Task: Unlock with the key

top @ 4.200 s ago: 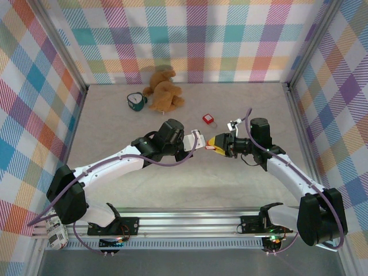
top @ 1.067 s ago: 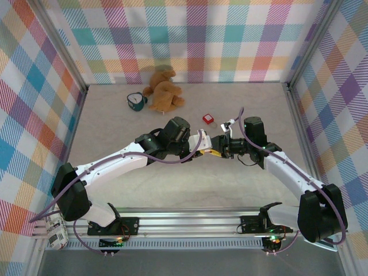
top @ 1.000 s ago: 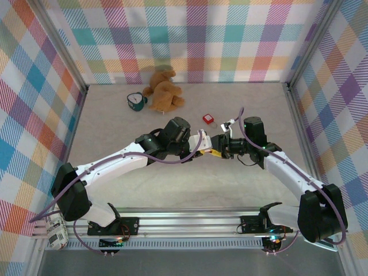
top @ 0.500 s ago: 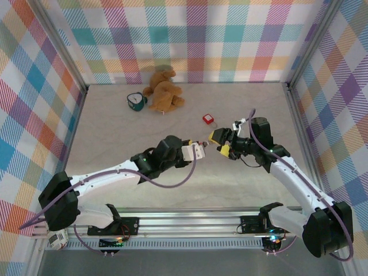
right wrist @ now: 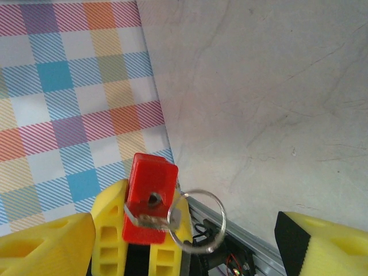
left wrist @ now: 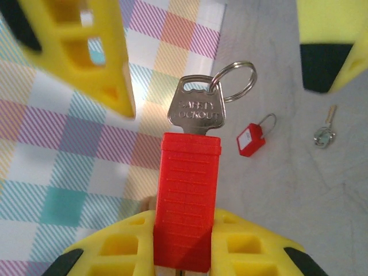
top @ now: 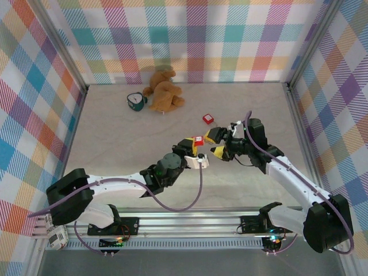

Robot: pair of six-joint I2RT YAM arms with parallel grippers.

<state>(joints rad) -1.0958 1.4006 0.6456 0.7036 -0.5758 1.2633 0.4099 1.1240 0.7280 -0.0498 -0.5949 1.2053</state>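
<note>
From above, the left fingers [top: 187,144] clamp a red padlock [top: 198,140] near the worktop's [top: 115,138] middle, with the right fingers [top: 211,135] spread wide just beside it. A second padlock [top: 208,119] lies behind. Left wrist: the key [left wrist: 195,112] stands upright in the held padlock's top, bow and ring [left wrist: 233,80] uppermost, and a loose key [left wrist: 325,133] lies beyond. Right wrist: the key's bow juts toward the camera, between the parted fingers.

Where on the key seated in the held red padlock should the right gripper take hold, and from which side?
I'd pinch the key by its flat head, across both broad faces, coming end-on, opposite the left gripper holding the red padlock. The head stands clear of the lock, and the ring hangs off one corner, so keep the jaws off it.
</note>
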